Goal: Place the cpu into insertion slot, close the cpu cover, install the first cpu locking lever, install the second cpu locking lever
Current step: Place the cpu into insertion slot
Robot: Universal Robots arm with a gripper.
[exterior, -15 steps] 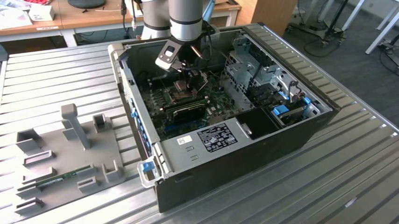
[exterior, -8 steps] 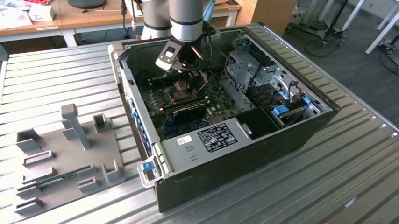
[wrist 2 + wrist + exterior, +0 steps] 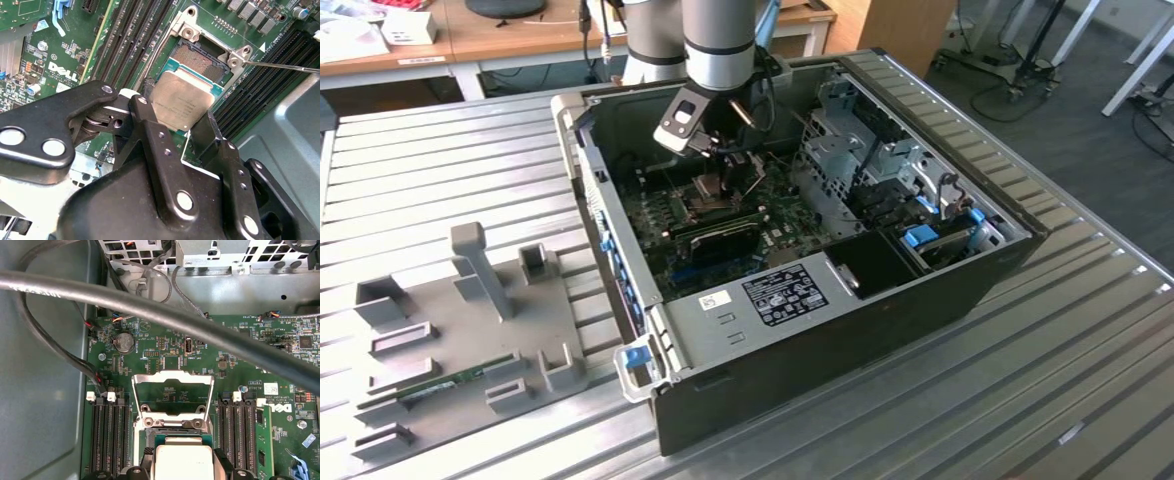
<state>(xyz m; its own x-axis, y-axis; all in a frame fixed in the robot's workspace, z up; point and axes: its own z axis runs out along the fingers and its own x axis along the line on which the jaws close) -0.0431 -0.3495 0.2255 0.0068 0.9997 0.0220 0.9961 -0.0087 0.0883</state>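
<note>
Slatted metal table carries an open computer case, and the arm reaches inside it. The gripper is clenched on the cpu, which hangs over one side of the insertion slot; contact between them is unclear. The cpu cover stands swung open.
</note>
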